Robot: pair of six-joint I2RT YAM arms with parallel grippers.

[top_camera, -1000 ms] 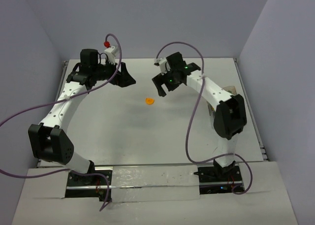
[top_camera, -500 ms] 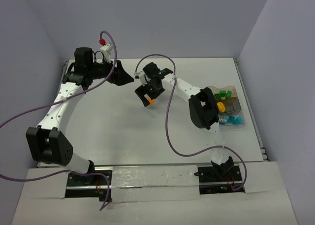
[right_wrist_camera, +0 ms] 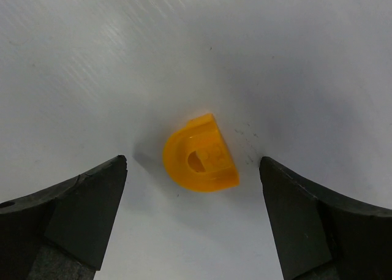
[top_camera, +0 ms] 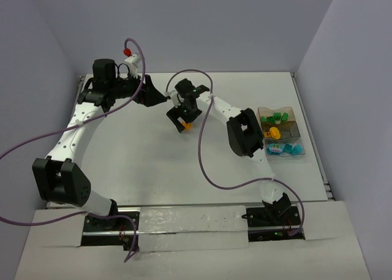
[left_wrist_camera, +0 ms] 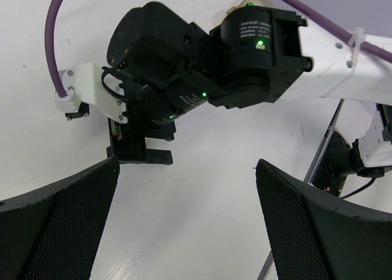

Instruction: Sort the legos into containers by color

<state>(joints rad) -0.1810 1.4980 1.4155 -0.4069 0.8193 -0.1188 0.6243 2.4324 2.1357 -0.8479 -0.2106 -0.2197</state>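
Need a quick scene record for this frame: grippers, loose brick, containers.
left gripper: open, empty
right gripper: open, fingers either side of loose orange lego, no contact
containers: right side of table; green legos far, sorted orange legos middle, teal legos near
unsorted: loose orange lego, the only one seen

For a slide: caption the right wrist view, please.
Open right tool straddles an orange lego lying on the white table, not yet grasped.

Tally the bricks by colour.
Orange bricks: about 3, one loose, two boxed.
Green bricks: about 3, tiny in the top view.
Teal bricks: about 3, likewise.
Total: about 9.
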